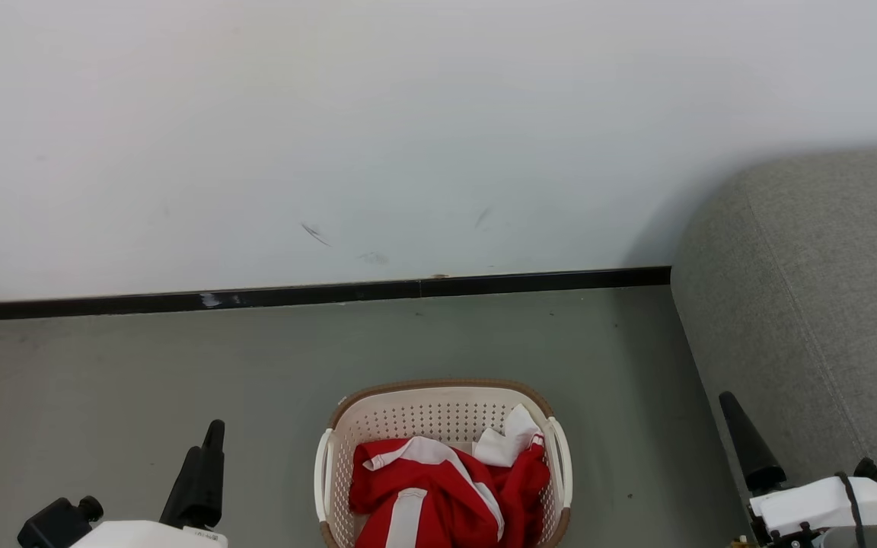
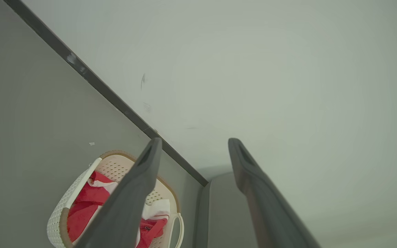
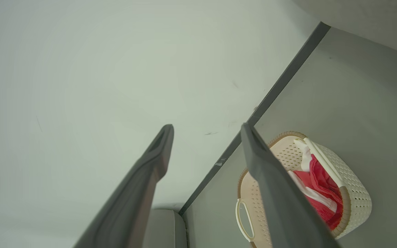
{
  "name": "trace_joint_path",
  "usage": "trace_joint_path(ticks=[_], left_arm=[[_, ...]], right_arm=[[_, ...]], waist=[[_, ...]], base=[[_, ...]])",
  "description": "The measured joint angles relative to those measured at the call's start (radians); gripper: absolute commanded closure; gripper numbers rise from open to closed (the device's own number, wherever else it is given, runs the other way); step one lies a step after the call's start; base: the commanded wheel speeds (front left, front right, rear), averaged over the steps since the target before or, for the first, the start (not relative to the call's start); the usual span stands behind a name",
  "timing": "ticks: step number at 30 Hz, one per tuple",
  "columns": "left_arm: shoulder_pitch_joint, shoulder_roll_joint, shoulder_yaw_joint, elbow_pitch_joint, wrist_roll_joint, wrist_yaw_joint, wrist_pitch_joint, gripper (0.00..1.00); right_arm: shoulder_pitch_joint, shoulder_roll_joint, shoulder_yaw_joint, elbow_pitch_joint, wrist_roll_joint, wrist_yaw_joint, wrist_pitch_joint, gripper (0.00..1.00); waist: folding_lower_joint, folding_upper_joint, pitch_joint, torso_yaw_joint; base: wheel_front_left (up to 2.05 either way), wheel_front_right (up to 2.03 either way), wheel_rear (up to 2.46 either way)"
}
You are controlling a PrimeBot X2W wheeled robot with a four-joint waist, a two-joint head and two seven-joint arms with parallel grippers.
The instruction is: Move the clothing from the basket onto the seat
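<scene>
A: Status on the grippers?

B: Left gripper (image 2: pixel 195 140) and right gripper (image 3: pixel 207 126) both have their fingers spread wide, nothing between them. They hang above the floor (image 1: pixel 103 380), one on each side of the basket (image 1: pixel 423 415).

A: Where's the load?

B: The clothing (image 1: pixel 438 491) is all inside the basket, bunched in a heap. The basket sits on the floor just left of the seat (image 1: pixel 811 304), with a gap between them.

A: Risks?

B: The heap is tangled, so a pinch on one fold could drag the rest up or take only a top layer. The basket looks light: fabric catching on the brown rim could tip or slide it. A trailing end could also drop on the floor on the way across. The right arm is close to the seat's edge, so a wide swing might clip it.

A: Counts?

B: One basket, one seat, two grippers. Garments: one red-and-white heap. I can't tell how many pieces are in it.
</scene>
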Motion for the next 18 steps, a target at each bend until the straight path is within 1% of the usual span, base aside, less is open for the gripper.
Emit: trace_joint_path(ticks=[2,3,4,5,6,12,16,18], left_arm=[[0.000,0.002,-0.003,-0.002,0.021,0.001,-0.001,0.00],[0.000,0.005,-0.021,-0.016,0.111,0.016,-0.021,0.00],[0.000,0.009,-0.045,-0.031,0.229,0.027,-0.044,0.00],[0.000,0.010,-0.050,-0.033,0.247,0.031,-0.044,0.00],[0.000,0.011,-0.057,-0.037,0.289,0.037,-0.053,0.00],[0.000,0.014,-0.075,-0.044,0.401,0.061,-0.076,0.00],[0.000,0.015,-0.085,-0.046,0.465,0.074,-0.089,0.00],[0.000,0.015,-0.088,-0.048,0.490,0.088,-0.097,0.00]], right_arm=[[-0.001,0.000,0.002,-0.002,-0.023,0.000,0.000,0.00],[-0.001,0.000,0.014,-0.009,-0.133,0.000,-0.018,0.00],[-0.001,0.000,0.023,-0.014,-0.267,0.000,-0.035,0.00],[-0.001,0.000,0.024,-0.015,-0.287,0.000,-0.036,0.00],[-0.001,0.000,0.025,-0.015,-0.324,0.000,-0.044,0.00],[-0.001,0.002,0.030,-0.017,-0.439,0.001,-0.062,0.00],[-0.001,0.004,0.031,-0.021,-0.514,0.001,-0.073,0.00],[-0.001,0.006,0.031,-0.024,-0.553,0.001,-0.079,0.00]], waist=[[0.0003,0.0000,0.000,0.000],[0.0006,0.0000,-0.001,0.002],[-0.0024,0.0000,0.001,0.004],[-0.0032,0.0000,0.001,0.004],[-0.0050,0.0000,0.003,0.005],[-0.0103,0.0000,0.010,0.007],[-0.0130,0.0000,0.015,0.008],[-0.0139,0.0000,0.017,0.008]], base=[[0.00,0.00,0.00],[0.00,0.00,0.00],[0.00,0.00,0.00],[0.00,0.00,0.00],[0.00,0.00,0.00],[0.00,0.00,0.00],[0.00,0.00,0.00],[0.00,0.00,0.00]])
